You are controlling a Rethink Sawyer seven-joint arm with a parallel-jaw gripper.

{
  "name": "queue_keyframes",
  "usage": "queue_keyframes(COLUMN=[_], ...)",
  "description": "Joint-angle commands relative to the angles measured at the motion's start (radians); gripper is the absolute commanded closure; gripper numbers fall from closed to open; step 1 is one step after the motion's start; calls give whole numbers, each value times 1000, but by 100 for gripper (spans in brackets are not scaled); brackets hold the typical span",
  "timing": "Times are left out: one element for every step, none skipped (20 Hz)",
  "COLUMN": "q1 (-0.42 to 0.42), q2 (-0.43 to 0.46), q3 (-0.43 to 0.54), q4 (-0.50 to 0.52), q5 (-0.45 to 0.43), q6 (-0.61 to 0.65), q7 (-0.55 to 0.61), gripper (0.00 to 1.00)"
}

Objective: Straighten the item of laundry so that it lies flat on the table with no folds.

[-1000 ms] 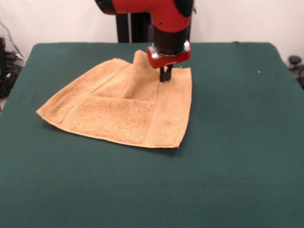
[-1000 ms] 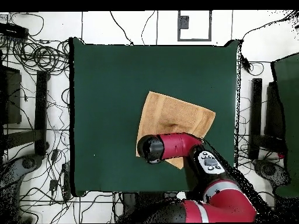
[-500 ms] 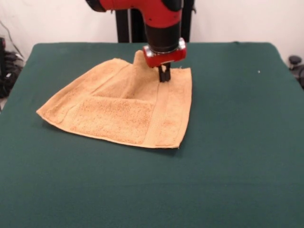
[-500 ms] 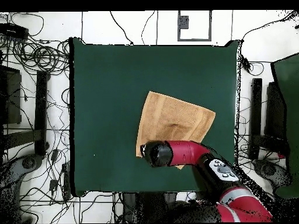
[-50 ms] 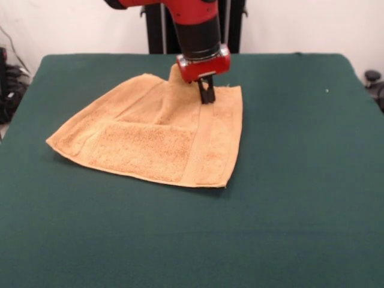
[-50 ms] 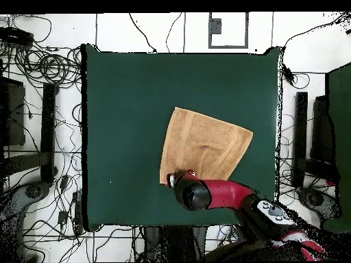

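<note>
The item of laundry (image 5: 150, 138), a tan terry towel, lies on the green table (image 5: 300, 180), mostly spread out. One layer is folded over its middle, and a raised hump (image 5: 176, 73) stands at its far edge. My gripper (image 5: 207, 96) comes down from above onto the far edge beside that hump. Its fingers are together and pinch the cloth at the woven band. From overhead, the towel (image 6: 206, 144) sits right of the middle of the table (image 6: 123, 103). The red arm's head (image 6: 193, 194) covers its lower corner and hides the gripper.
Green cloth stretches wide around the towel on all sides. Overhead, tangled cables (image 6: 41, 68) and black stands (image 6: 48, 130) lie on the floor beyond the table's left and right edges.
The arm's wrist has swung left in the front view and drawn back toward the base overhead. The fingertips stay at the same spot on the towel, which has not moved.
</note>
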Motion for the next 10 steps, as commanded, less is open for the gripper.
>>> queue_keyframes(q1=[9,10,11,14,19,26,33,41,50,60], q2=[311,313,316,315,313,312,311,311,312,312], q3=[227,229,230,229,227,223,220,216,211,207], q4=[-165,-169,-174,-177,-179,-184,-188,-193,-198,-201], q5=[-79,-86,-93,-95,-94,-91,-88,-81,-73,-65], q6=[-454,-458,-462,-465,-469,-471,-473,-475,-479,-483], q7=[197,200,203,209,216,221,227,232,237,241], gripper=[100,100,100,100,100,100,100,100,100,100])
